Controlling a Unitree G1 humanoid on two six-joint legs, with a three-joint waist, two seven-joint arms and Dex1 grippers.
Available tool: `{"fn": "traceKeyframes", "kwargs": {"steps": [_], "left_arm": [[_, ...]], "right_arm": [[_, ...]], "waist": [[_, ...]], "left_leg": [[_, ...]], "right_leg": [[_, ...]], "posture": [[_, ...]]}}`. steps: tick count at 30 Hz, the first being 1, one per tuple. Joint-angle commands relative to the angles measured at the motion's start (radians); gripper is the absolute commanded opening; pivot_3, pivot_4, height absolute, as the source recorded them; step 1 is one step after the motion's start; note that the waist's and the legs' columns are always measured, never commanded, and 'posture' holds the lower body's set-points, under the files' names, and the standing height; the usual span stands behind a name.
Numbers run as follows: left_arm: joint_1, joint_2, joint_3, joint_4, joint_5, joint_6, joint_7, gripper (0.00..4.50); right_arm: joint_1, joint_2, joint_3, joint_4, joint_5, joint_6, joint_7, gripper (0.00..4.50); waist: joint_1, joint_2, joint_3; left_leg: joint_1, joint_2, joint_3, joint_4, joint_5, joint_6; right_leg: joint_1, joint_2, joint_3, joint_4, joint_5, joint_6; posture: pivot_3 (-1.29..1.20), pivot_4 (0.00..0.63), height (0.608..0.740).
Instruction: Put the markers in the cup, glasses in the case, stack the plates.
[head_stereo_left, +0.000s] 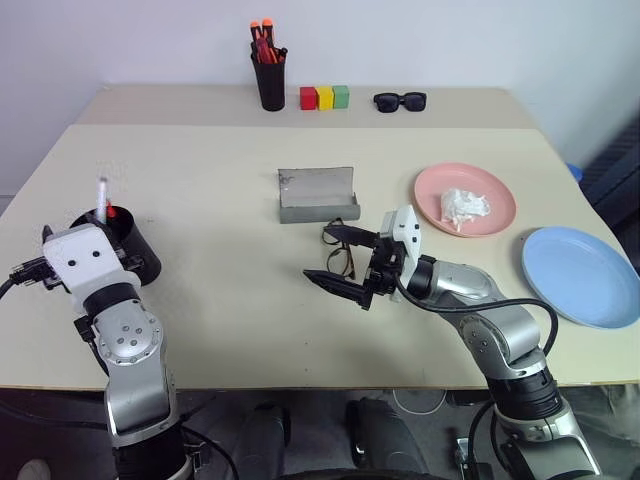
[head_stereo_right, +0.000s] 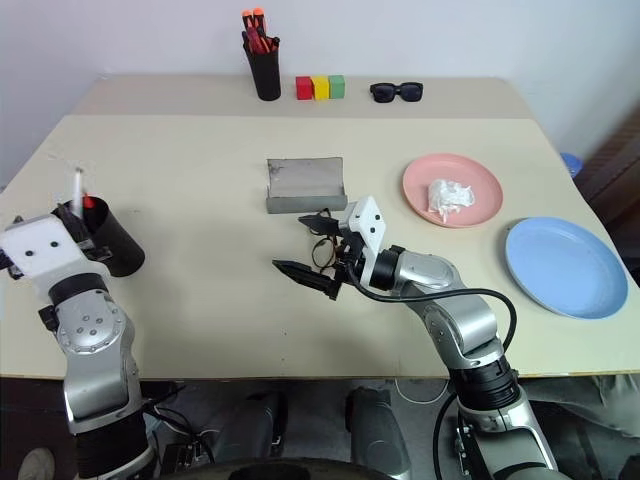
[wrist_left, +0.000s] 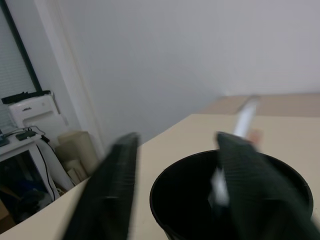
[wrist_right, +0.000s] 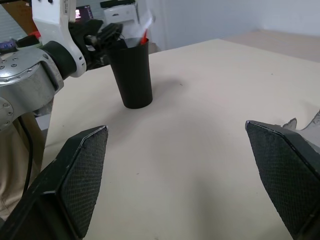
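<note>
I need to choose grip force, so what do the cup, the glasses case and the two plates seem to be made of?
The cup looks like matte black plastic, with no shine. The case looks like dull grey metal or hard plastic; which one is unclear. The pink plate and blue plate look like smooth plastic, evenly coloured with a faint sheen.

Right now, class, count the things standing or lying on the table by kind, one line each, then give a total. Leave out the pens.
Round plastic plates: 2, salmon pink and light blue
Black cups: 2, wide cup and tall pen holder
Eyewear: 2, wire-framed glasses and black sunglasses
Grey glasses case: 1
Small coloured blocks: 3
Total: 10
</note>
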Motion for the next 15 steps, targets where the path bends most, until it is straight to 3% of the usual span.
{"fn": "traceKeyframes", "kwargs": {"steps": [1,9,14,15], "left_arm": [[0.001,0.000,-0.005,-0.020,0.013,-0.019,0.007,2.65],[-0.088,0.041,-0.025,-0.012,-0.028,-0.011,-0.057,2.65],[-0.277,0.162,-0.149,0.032,-0.173,0.018,-0.333,2.65],[-0.309,0.184,-0.183,0.048,-0.218,0.073,-0.409,2.92]], "right_arm": [[-0.009,0.004,-0.007,-0.024,0.002,-0.023,0.001,4.50],[-0.012,-0.001,-0.017,-0.028,0.005,-0.016,-0.004,4.50],[-0.016,-0.006,-0.056,-0.031,0.000,-0.008,-0.052,4.50],[-0.017,-0.011,-0.066,-0.031,-0.005,-0.007,-0.064,4.50]], "waist": [[0.000,0.000,0.000],[0.003,0.000,0.000],[0.002,0.000,0.000],[0.001,0.000,0.000]], "left_leg": [[0.000,0.000,0.000,0.000,0.000,0.000],[0.000,0.000,0.000,0.000,0.000,0.000],[0.000,0.000,0.000,0.001,0.000,0.000],[0.000,0.000,0.000,0.001,0.000,0.000]], "right_leg": [[0.000,0.000,0.000,0.000,0.000,0.000],[0.000,0.000,0.000,0.000,0.000,0.000],[0.001,0.000,-0.001,0.000,0.000,-0.001],[0.001,0.000,0.000,-0.001,0.000,0.000]], "posture": [[0.00,0.150,0.740],[0.00,0.150,0.740],[0.00,0.150,0.740],[0.00,0.150,0.740]]}}
